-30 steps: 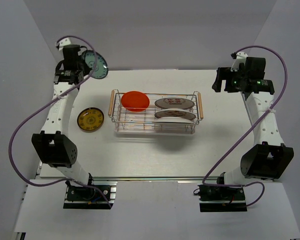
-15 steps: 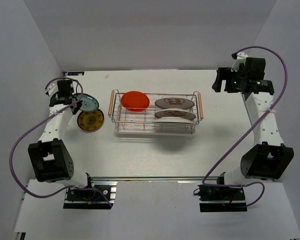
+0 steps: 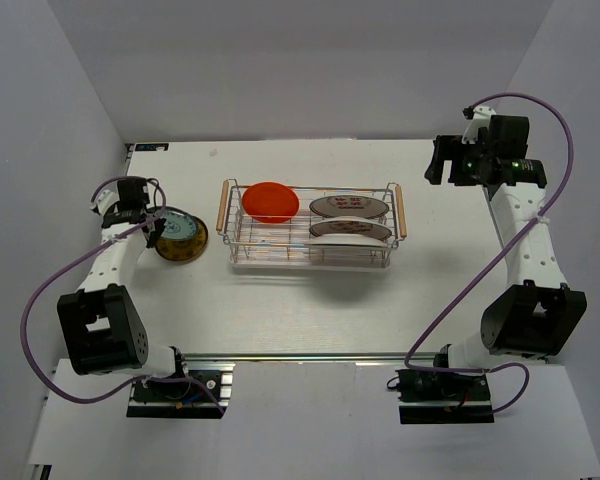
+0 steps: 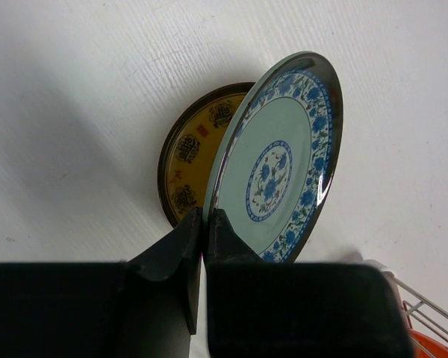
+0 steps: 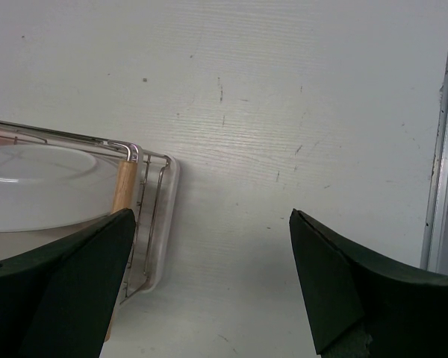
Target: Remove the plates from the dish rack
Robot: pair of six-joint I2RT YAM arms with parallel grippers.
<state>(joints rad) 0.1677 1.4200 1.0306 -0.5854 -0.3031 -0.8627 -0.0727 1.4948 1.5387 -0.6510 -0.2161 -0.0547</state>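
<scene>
My left gripper is shut on the rim of a teal-blue patterned plate, held tilted just above a yellow plate that lies on the table left of the dish rack. In the top view the teal plate covers about the back half of the yellow plate. The rack holds a red-orange plate at its left and three plates at its right, two with red writing and one plain white. My right gripper is open and empty, high off the rack's right end. The right wrist view shows the rack's wooden handle and a white plate.
The rack sits on a white drip tray. A metal rail runs along the table's front edge. White walls close in the table at the back and both sides.
My left arm has swung down from high at the back left, carrying the teal plate to just over the yellow plate. The right arm has not moved.
</scene>
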